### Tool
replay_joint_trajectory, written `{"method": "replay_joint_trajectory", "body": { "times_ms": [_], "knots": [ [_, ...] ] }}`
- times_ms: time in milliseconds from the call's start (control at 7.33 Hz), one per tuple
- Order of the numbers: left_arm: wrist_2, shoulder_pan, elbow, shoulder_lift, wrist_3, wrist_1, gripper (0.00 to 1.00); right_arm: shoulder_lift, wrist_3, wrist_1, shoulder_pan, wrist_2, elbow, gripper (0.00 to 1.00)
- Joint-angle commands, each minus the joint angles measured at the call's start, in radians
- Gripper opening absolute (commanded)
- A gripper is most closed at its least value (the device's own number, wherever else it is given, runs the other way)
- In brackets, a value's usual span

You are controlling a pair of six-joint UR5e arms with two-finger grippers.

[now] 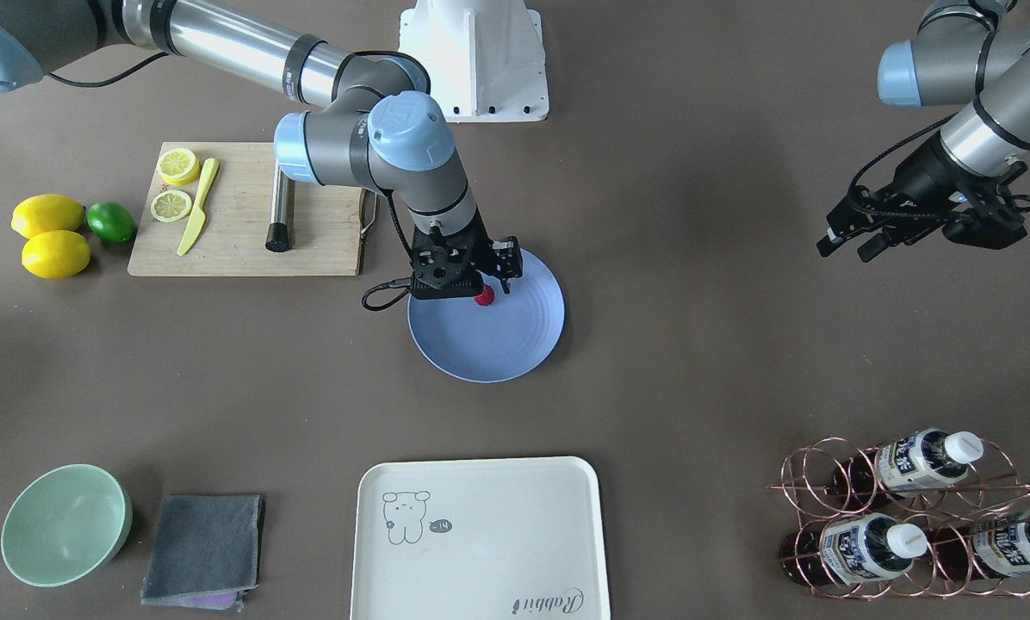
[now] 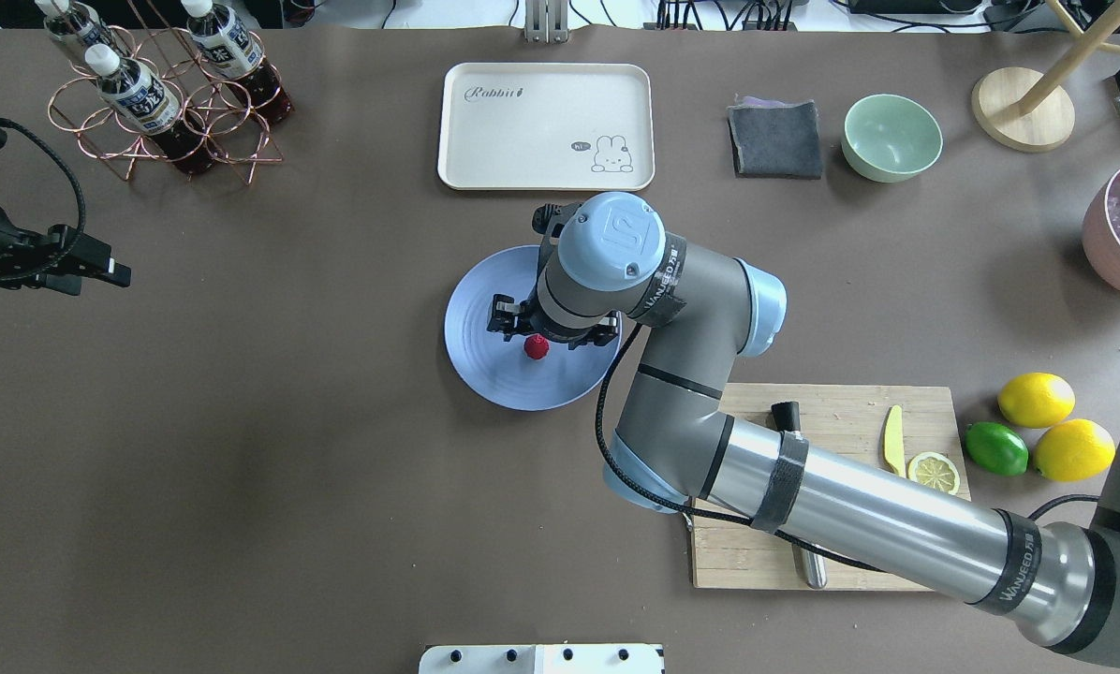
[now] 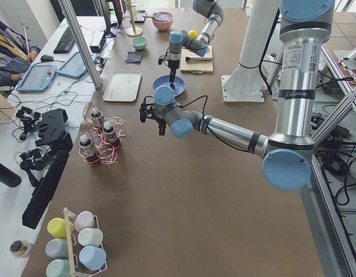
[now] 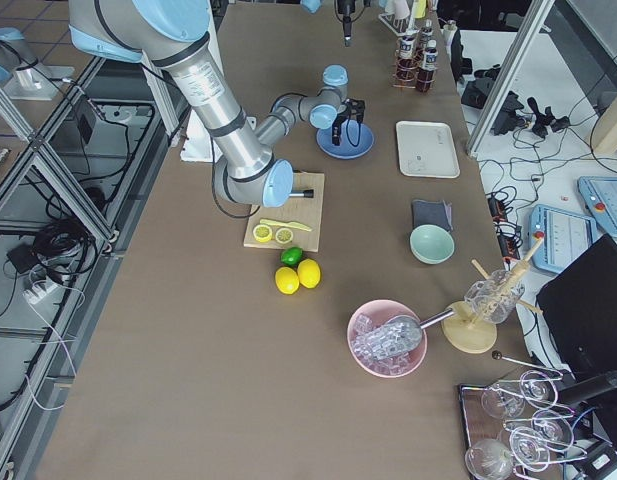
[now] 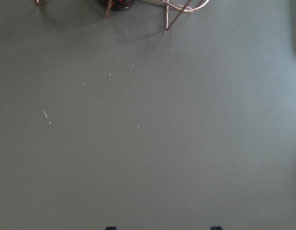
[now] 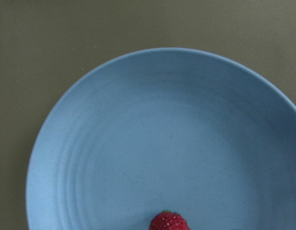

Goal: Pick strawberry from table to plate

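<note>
The strawberry (image 6: 169,222) is small, dark red and bumpy, and lies on the round blue plate (image 6: 138,124); in the right wrist view no finger touches it. It also shows on the plate (image 2: 485,360) near the plate's middle as a red dot, the strawberry (image 2: 536,347). My right gripper (image 1: 486,284) hangs straight over the plate (image 1: 498,344), just above the strawberry (image 1: 483,299), and looks open. My left gripper (image 1: 851,239) hovers open far off over bare table (image 5: 148,124).
A cutting board (image 2: 850,440) with a yellow knife, a lemon slice and a metal rod lies under my right arm. Two lemons (image 2: 1038,400) and a lime (image 2: 996,447) sit beside it. Across the table stand a cream tray (image 2: 546,126), a grey cloth (image 2: 776,140), a green bowl (image 2: 892,137) and a bottle rack (image 2: 162,103).
</note>
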Motion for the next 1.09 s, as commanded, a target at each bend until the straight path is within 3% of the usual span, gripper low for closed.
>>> {"method": "replay_joint_trajectory", "body": {
  "times_ms": [0,273,545,955],
  "knots": [
    [-0.009,-0.007,-0.128,0.008,-0.01,0.091,0.73,-0.076,-0.016,-0.013,0.146,0.162,0.112,1.0],
    [-0.018,-0.052,-0.236,0.011,0.058,0.236,0.72,-0.304,-0.265,-0.049,0.362,0.34,0.29,1.0],
    [-0.024,-0.103,-0.236,0.007,0.265,0.374,0.72,-0.394,-0.595,-0.217,0.527,0.406,0.341,1.0],
    [-0.025,-0.313,-0.222,-0.053,0.699,0.735,0.72,-0.616,-1.147,-0.347,0.836,0.516,0.347,1.0]
  ]
}}
